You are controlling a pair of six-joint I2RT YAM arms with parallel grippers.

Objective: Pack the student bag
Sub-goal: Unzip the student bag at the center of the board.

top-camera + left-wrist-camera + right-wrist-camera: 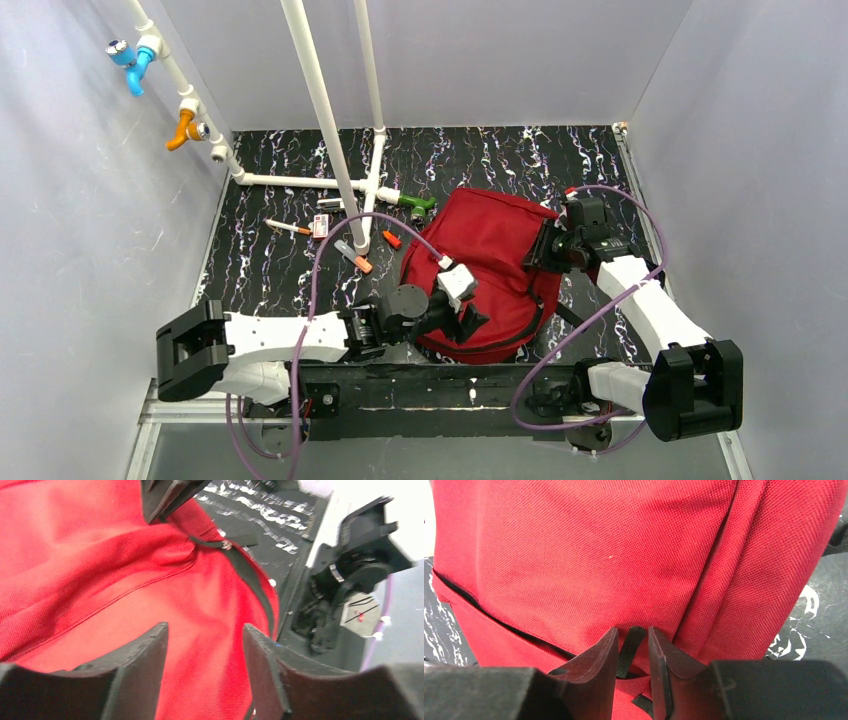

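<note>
The student bag point(490, 250) is a dark-red backpack lying in the middle of the black marbled table. My left gripper point(468, 318) is at its near left edge. In the left wrist view its jaws point(205, 630) stand wide apart over the red fabric point(100, 570), with nothing between them. My right gripper point(537, 255) is at the bag's right side. In the right wrist view its jaws point(633, 632) are nearly together around a black webbing strap point(629, 650) on the red bag point(599, 555). The bag's inside is hidden.
White pipes point(330, 130) rise from the table left of the bag. Near their foot lie orange-capped markers point(355, 255), a pen point(288, 228), a small card point(321, 226) and a green item point(418, 203). Grey walls close in three sides.
</note>
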